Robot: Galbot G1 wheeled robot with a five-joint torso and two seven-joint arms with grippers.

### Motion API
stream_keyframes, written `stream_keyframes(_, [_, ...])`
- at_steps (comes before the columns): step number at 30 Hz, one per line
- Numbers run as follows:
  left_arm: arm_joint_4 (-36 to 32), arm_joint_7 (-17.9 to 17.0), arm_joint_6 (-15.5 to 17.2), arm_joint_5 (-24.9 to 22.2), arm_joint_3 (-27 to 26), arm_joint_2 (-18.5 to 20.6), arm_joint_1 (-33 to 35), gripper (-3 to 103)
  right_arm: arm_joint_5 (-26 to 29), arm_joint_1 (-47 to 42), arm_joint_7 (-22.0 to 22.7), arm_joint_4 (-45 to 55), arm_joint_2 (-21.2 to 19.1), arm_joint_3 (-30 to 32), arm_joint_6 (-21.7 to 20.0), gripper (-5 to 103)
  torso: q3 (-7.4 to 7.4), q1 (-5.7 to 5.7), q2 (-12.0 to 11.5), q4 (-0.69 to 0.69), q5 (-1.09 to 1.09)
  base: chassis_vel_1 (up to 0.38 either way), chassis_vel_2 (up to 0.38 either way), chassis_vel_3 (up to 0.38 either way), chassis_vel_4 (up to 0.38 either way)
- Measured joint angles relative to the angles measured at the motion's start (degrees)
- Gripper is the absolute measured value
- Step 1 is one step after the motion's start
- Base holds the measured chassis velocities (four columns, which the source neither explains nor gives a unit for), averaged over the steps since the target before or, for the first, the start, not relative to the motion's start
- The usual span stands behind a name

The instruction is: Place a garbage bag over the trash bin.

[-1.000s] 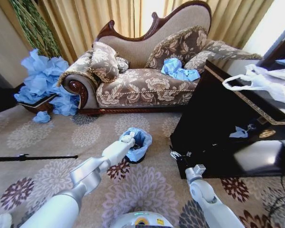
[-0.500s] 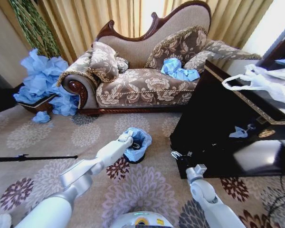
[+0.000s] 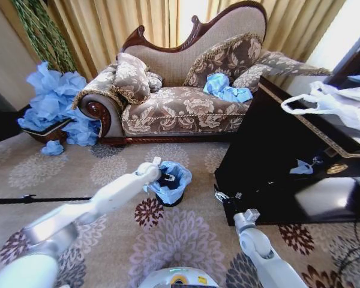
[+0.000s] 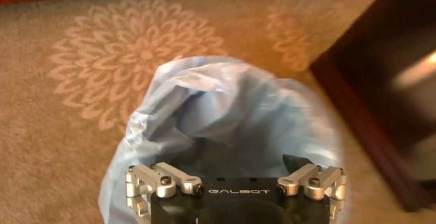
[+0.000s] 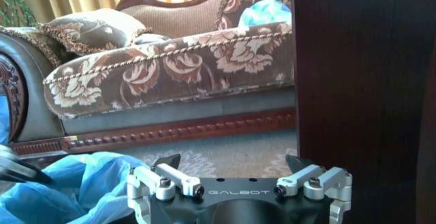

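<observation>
Trash bin (image 3: 169, 195) stands on the patterned carpet (image 3: 108, 174) in front of the sofa (image 3: 180, 108), beside the dark cabinet (image 3: 276, 162). Garbage bag (image 3: 179, 180) is draped over the bin; blue film covers the rim and hangs down the sides, with only a strip of black showing at the base.

Left gripper (image 3: 167, 178) reaches from the left over the bin mouth, down inside the bag opening. In the left wrist view the garbage bag (image 4: 225, 112) billows around the left gripper (image 4: 238, 175); 1 dark fingertip (image 4: 294, 160) shows, the other is hidden, but the jaws stand wide open and no film is pinched.

Right gripper (image 3: 222, 197) hangs low next to the cabinet corner, apart from the bin. In the right wrist view the right gripper (image 5: 235, 162) has its 2 fingertips (image 5: 167, 161) spread wide with nothing between them; blue film (image 5: 61, 183) lies off to one side.

Heap of blue bags (image 3: 54, 108) sits by the sofa arm. White plastic bag (image 3: 330, 102) lies on the cabinet.
</observation>
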Motion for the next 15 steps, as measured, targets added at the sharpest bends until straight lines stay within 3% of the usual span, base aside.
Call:
stream_keyframes(2, [-9.98,-0.85,-0.11,-1.45,-5.82,5.02,4.44,100,-0.87,-0.66,0.57,1.10,-0.30,0.23,-0.07,100,0.00,0.00,0.00,-0.01,-0.02,0.000,0.000,0.000,0.000])
stream_keyframes(3, [-9.98,-0.85,-0.11,-1.45,-5.82,5.02,4.44,100,-0.87,-0.66,0.57,1.10,-0.30,0.23,-0.07,100,0.00,0.00,0.00,-0.01,-0.02,0.000,0.000,0.000,0.000])
stream_keyframes(4, [-14.64,-0.41,-0.62,0.16,-9.94,7.81,7.34,100,-1.40,-1.31,1.02,1.98,-0.51,0.56,-0.07,100,0.00,0.01,0.00,-0.03,-0.03,0.000,0.000,0.000,0.000])
stream_keyframes(5, [-18.98,1.72,-1.30,3.60,-14.67,11.19,10.81,100,-1.79,-2.07,1.45,3.02,-0.72,0.98,-0.13,100,0.00,0.00,0.00,-0.02,0.00,0.000,0.000,0.000,0.000])
stream_keyframes(6, [-24.40,8.16,-2.38,12.48,-23.40,16.98,17.70,100,-2.20,-4.12,1.95,5.67,-1.05,2.11,-0.30,100,-0.01,0.00,0.00,0.04,0.02,0.000,0.000,0.000,0.000])
stream_keyframes(7, [-24.40,8.16,-2.38,12.48,-23.40,16.98,17.70,100,-2.20,-4.12,1.95,5.67,-1.05,2.11,-0.30,100,-0.01,0.00,0.00,0.04,0.02,0.000,0.000,0.000,0.000])
stream_keyframes(8, [-26.84,12.12,-3.26,18.35,-29.64,19.84,22.94,100,-2.42,-5.63,1.90,7.19,-1.15,3.07,-0.20,100,-0.02,-0.01,0.00,0.08,0.02,0.000,0.000,0.000,0.000])
stream_keyframes(9, [-27.69,13.72,-3.94,20.79,-32.20,20.92,25.47,100,-2.73,-7.05,1.65,8.35,-1.10,4.13,0.17,100,-0.02,-0.02,0.01,0.12,0.06,0.000,0.000,0.000,0.000])
stream_keyframes(10, [-28.62,16.71,-7.01,26.26,-38.23,22.87,32.71,100,-4.73,-12.13,0.12,11.73,0.11,8.38,1.87,100,-0.02,-0.02,0.01,0.12,0.02,0.000,0.000,0.000,0.000])
stream_keyframes(11, [-28.62,16.71,-7.01,26.26,-38.23,22.87,32.71,100,-4.73,-12.13,0.12,11.73,0.11,8.38,1.87,100,-0.02,-0.02,0.01,0.12,0.02,0.000,0.000,0.000,0.000])
stream_keyframes(12, [-29.62,17.43,-9.45,28.34,-43.13,22.74,37.71,100,-6.02,-15.43,-0.96,13.33,0.80,9.60,2.94,100,-0.01,-0.01,0.01,-0.05,-0.11,0.000,0.000,0.000,0.000])
stream_keyframes(13, [-31.35,17.55,-12.58,30.77,-50.53,21.45,44.81,100,-8.06,-18.53,-1.66,14.68,1.49,10.17,4.28,100,0.00,0.00,0.01,-0.11,-0.07,0.000,0.000,0.000,0.000])
stream_keyframes(14, [-31.35,17.55,-12.58,30.77,-50.53,21.45,44.81,100,-8.06,-18.53,-1.66,14.68,1.49,10.17,4.28,100,0.00,0.00,0.01,-0.11,-0.07,0.000,0.000,0.000,0.000])
stream_keyframes(15, [-34.13,17.94,-15.25,33.22,-59.80,18.25,54.01,100,-10.75,-21.46,-2.23,16.52,2.40,10.38,5.61,100,-0.01,-0.01,0.01,-0.08,0.13,-0.035,-0.018,-0.055,-0.043])
